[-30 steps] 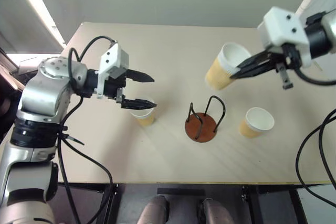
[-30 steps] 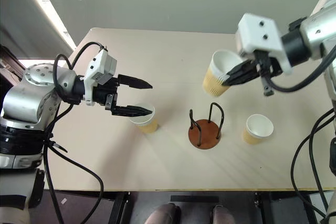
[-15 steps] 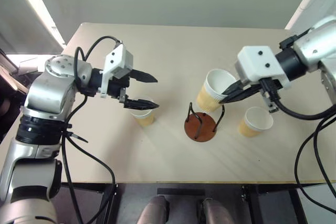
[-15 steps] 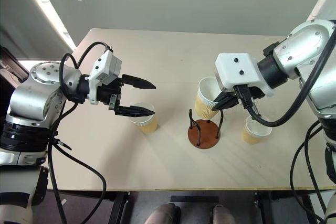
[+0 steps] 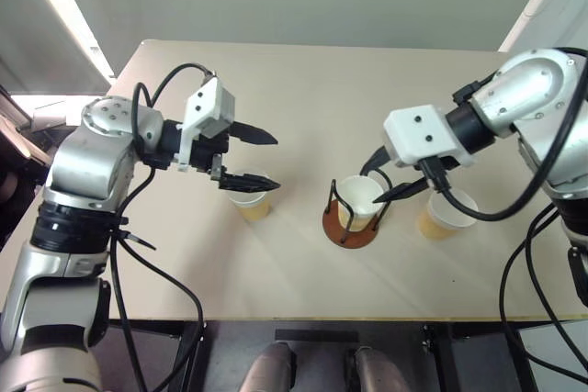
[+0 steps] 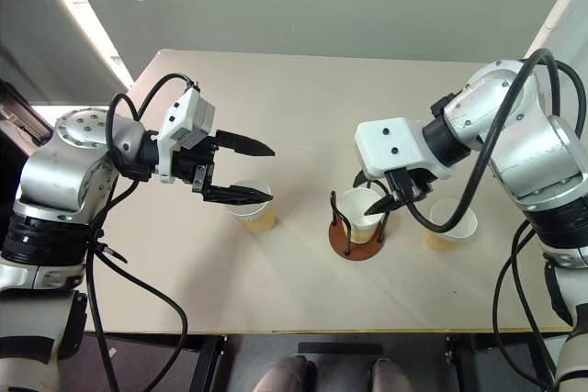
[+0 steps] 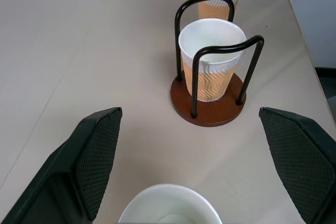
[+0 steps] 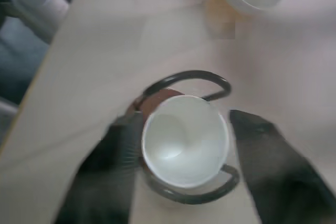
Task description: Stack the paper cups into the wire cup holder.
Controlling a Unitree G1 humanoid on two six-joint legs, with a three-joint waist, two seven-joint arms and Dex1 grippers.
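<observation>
One paper cup (image 7: 212, 59), zigzag ribbed and tan with a round white rim, stands on the wire cup holder (image 7: 208, 109), a brown disc with thin black arches. My right claw (image 6: 379, 192) hangs spread around it, gripping nothing. My left claw (image 5: 250, 159) gapes empty above the cup (image 5: 249, 197) at nine o'clock. The third cup (image 5: 446, 213) sits at three o'clock on the smooth pale tabletop (image 5: 294, 89).
</observation>
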